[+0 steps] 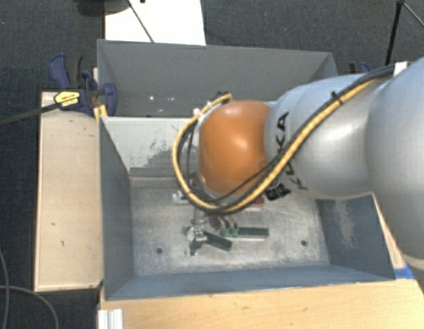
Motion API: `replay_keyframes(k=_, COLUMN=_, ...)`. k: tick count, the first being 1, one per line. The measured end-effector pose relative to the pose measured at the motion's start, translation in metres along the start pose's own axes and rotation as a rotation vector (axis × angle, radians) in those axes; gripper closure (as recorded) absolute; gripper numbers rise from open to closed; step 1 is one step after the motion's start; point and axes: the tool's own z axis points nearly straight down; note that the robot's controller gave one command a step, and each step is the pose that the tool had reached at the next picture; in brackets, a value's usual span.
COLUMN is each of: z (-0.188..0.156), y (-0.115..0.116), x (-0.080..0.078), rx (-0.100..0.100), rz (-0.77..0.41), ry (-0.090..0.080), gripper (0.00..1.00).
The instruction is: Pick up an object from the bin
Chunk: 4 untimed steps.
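My gripper [195,237] reaches down to the bin floor near the front middle, just below the orange wrist cover. A dark green, flat, elongated thing [241,233] lies on the floor right beside it, stretching to the right. Its left end touches or lies under the gripper's tip. Whether that end sits inside the gripper is hidden.
The arm, with its orange cover and looped cables, hangs over the bin's middle and hides the floor behind the gripper. Steep grey walls close the floor in on all sides. The front wall stands close below the gripper.
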Motion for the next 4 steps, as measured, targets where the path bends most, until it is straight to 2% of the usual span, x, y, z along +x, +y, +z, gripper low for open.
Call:
replay_keyframes(k=1, z=0.046, y=-0.042, x=-0.004, rx=0.003, rz=-0.048, ry=-0.008, gripper=0.0)
replay_keyframes(k=2, z=0.077, y=-0.06, x=-0.007, rx=0.001, rz=-0.015, ry=-0.012, gripper=1.0)
replay_keyframes(k=3, z=0.077, y=-0.06, x=-0.007, rx=0.001, rz=-0.013, ry=-0.012, gripper=1.0)
replay_keyframes(k=4, z=-0.056, y=-0.054, x=-0.041, rx=0.003, rz=-0.066, ry=-0.001, gripper=1.0)
